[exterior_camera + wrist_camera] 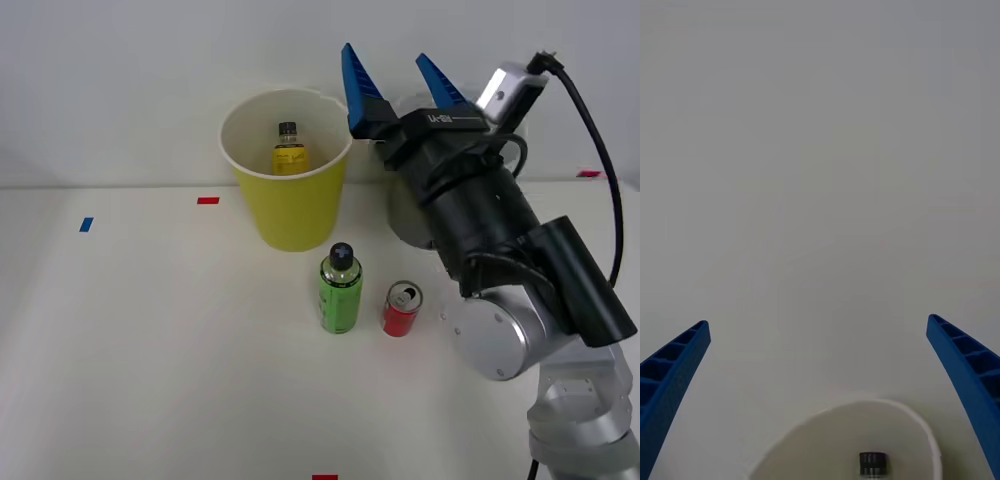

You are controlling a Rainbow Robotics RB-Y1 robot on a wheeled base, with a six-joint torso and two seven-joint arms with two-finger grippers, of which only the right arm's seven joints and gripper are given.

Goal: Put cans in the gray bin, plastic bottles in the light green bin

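The right end effector (402,78) is raised above the worktop (150,350) with its blue ribbed fingers (360,85) spread apart and empty, just beside the green bin's (295,215) rim; that chartreuse bin has a white rim and white inside, and the yellow bottle (290,150), black-capped, stands inside it; the wrist view shows that cap (872,461) within the rim; the gray bin (405,215) sits mostly hidden behind the arm; in front of the bins the green bottle (340,290) stands upright, black cap on; just beside it stands the red can (402,309), shorter, silver top with pull-tab.
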